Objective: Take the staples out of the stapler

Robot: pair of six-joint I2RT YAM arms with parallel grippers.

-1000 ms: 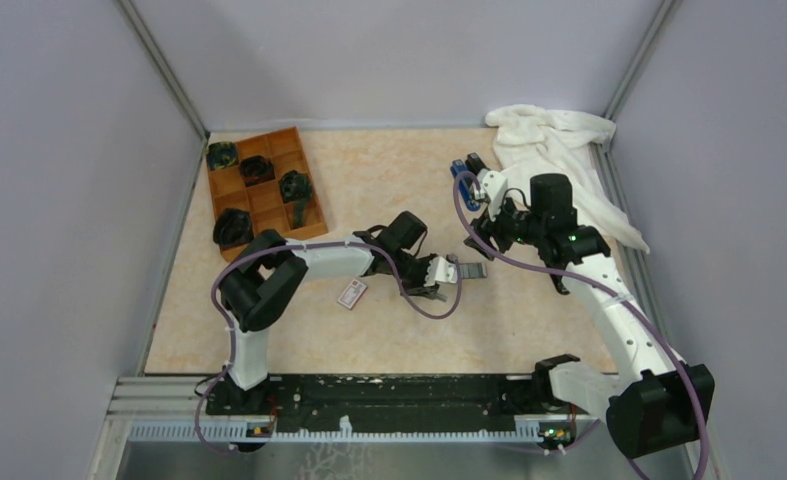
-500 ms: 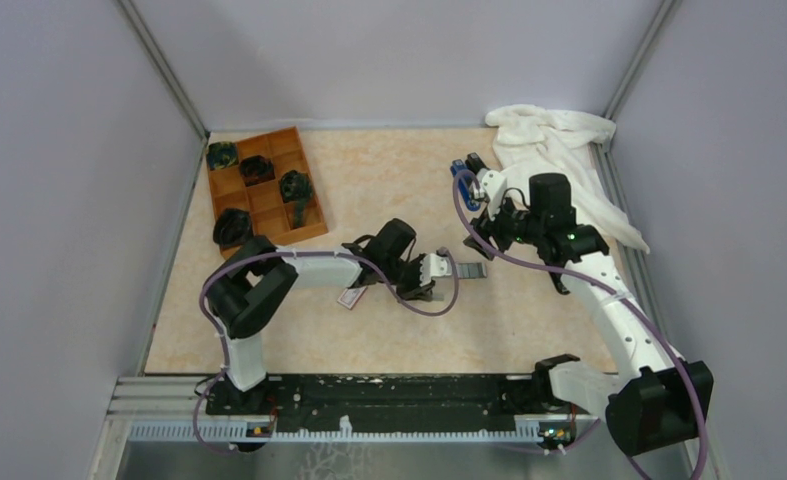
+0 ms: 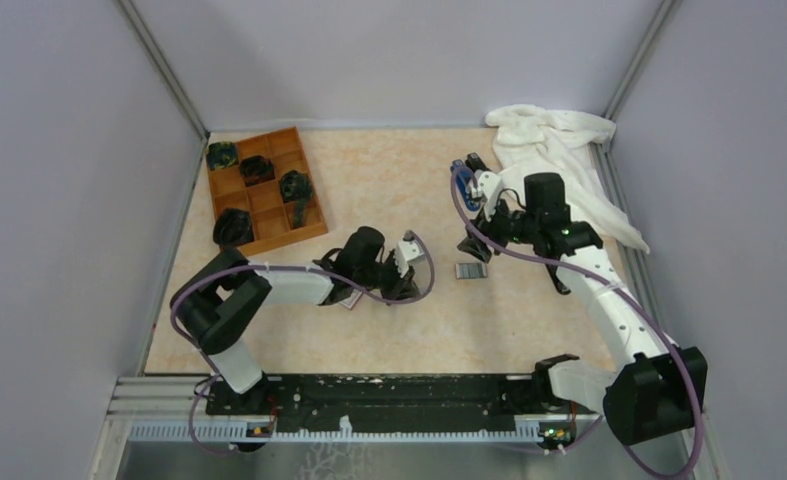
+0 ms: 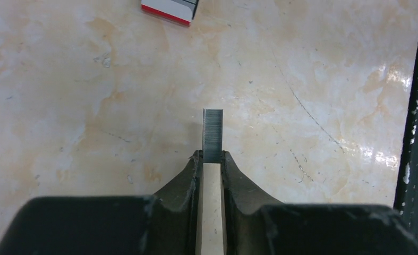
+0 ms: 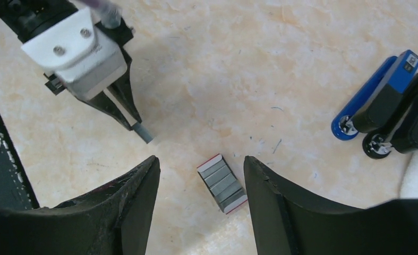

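Observation:
My left gripper [image 4: 212, 156] is shut on a short silvery-grey strip of staples [image 4: 212, 135], which sticks out past the fingertips just above the table. In the top view this gripper [image 3: 410, 258] is near the centre. It also shows in the right wrist view [image 5: 135, 125] with the staples [image 5: 143, 133]. My right gripper [image 5: 201, 159] is open and empty, hovering over an open card tray of staple strips [image 5: 222, 183]. A black stapler [image 5: 414, 125] lies beside a blue stapler [image 5: 374, 98] at the right, by the cloth in the top view [image 3: 476, 162].
A small white-and-red card box [image 4: 169, 6] lies under my left arm. The staple tray [image 3: 471, 271] lies mid-table. An orange compartment tray [image 3: 269, 212] with dark items stands at the back left. A white cloth [image 3: 559, 150] lies at the back right.
My left arm has drawn back to the left, away from the staple tray, now holding the strip of staples. The right arm has barely moved.

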